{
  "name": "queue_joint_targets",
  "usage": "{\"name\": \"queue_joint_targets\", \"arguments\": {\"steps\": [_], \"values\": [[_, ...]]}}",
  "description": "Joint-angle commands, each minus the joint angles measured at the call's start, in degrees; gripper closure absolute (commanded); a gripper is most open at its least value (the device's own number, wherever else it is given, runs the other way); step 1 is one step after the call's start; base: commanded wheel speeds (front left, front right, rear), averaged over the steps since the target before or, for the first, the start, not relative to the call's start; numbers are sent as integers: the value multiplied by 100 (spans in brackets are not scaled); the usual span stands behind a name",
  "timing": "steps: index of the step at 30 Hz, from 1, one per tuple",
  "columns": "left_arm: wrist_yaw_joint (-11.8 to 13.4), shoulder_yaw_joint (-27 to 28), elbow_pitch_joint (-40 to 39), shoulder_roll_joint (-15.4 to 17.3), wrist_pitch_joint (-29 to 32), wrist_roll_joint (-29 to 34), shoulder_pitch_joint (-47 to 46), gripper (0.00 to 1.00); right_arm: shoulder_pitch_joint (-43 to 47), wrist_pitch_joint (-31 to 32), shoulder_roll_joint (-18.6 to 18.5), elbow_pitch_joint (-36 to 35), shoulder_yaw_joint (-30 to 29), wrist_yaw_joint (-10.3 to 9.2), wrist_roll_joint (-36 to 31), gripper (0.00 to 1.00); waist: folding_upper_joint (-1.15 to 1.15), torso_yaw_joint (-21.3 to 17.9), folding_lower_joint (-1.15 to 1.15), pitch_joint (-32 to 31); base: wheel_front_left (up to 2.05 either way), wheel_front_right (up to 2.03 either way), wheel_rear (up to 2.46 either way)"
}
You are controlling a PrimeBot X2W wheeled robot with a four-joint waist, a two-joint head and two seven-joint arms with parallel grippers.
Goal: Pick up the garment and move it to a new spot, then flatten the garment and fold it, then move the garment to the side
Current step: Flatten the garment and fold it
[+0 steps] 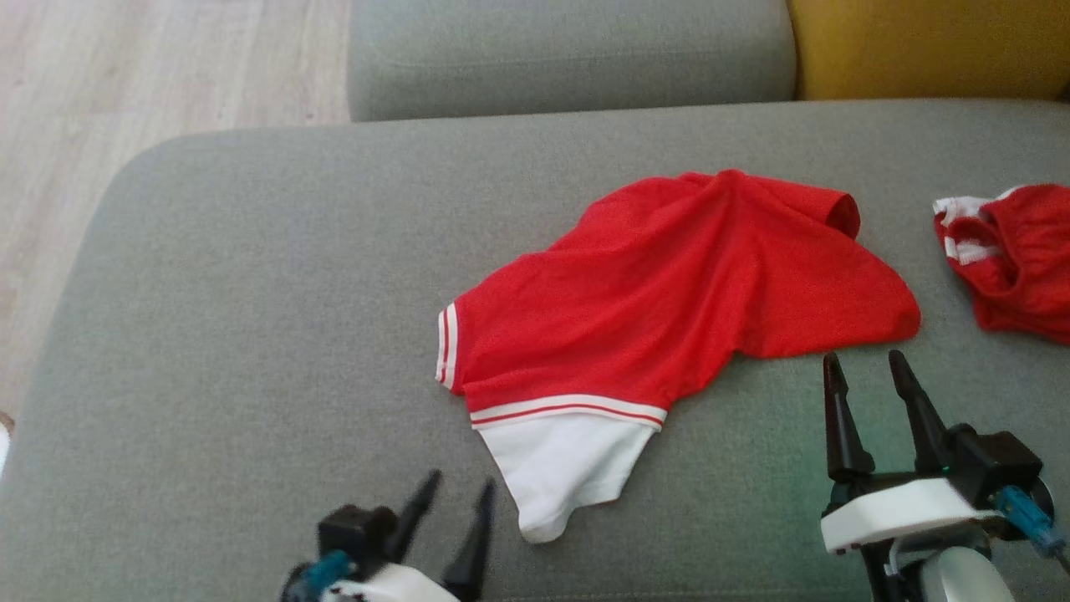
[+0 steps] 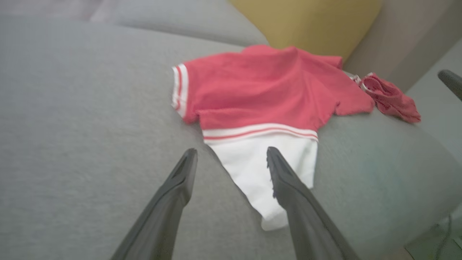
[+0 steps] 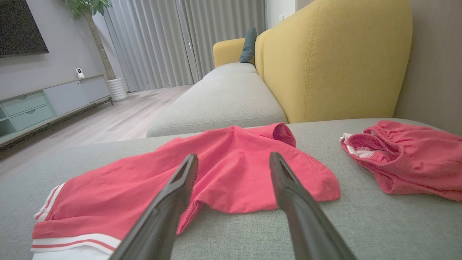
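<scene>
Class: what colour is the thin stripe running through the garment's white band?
Red; the band on the garment shows best in the head view.

I see left gripper (image 1: 461, 479), right gripper (image 1: 863, 357): each two long tapered black fingers (image 1: 839, 422) on black block (image 1: 991, 460), white wrist shell (image 1: 903, 510) behind. Each wrist has teal-blue connector (image 1: 1024, 512). Below right shell, grey rounded joint (image 1: 961, 581).

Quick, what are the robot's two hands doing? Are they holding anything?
Left gripper: open, holding nothing.
Right gripper: open, holding nothing.
</scene>
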Motion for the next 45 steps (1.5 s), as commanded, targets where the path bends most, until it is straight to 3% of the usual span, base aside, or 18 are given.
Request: {"name": "queue_joint_targets", "arguments": {"steps": [1,9,17,18,21,22,24,25,26,32,36,45], "values": [[-87,20,-120,-16,97,-137,-261,0,-236,-22,-34,-183,143,37,30,0,0,-58,0,89,0,0,0],[-260,-552,176,-16,661,-680,-380,0,-396,-44,-34,-199,139,37,14,0,0,-321,0,421,0,0,0],[-103,-551,438,-16,848,-1081,-550,0,-501,-99,-33,-171,105,37,9,0,0,-570,0,659,0,0,0],[-92,-563,471,-16,885,-1114,-558,4,-510,-107,-33,-164,101,37,9,0,0,-594,0,683,0,0,0],[-53,-600,551,-16,989,-1149,-586,30,-541,-129,-33,-139,97,37,17,0,0,-641,0,732,0,0,0],[-42,-611,557,-16,1000,-1149,-594,52,-548,-136,-33,-134,94,37,20,0,0,-649,0,743,0,0,0],[-28,-621,552,-16,1003,-1155,-608,73,-558,-150,-33,-122,83,37,27,0,0,-658,0,761,0,0,0],[-22,-614,544,-16,985,-1157,-621,94,-563,-157,-33,-114,74,37,29,0,0,-658,0,767,0,0,0],[-14,-601,527,-16,950,-1159,-633,100,-567,-164,-33,-106,66,37,30,0,0,-655,0,771,0,0,0],[55,-431,290,-10,526,-1165,-711,100,-555,-164,-33,-16,-26,37,6,0,0,-538,0,748,0,0,0],[260,-116,-81,7,139,-1214,-771,100,-616,-15,-33,252,-330,37,-90,0,0,-345,0,704,0,0,0],[612,497,-678,245,-133,-1336,-723,100,-975,375,-33,773,-986,37,-457,0,0,-58,0,701,0,0,0]]}}
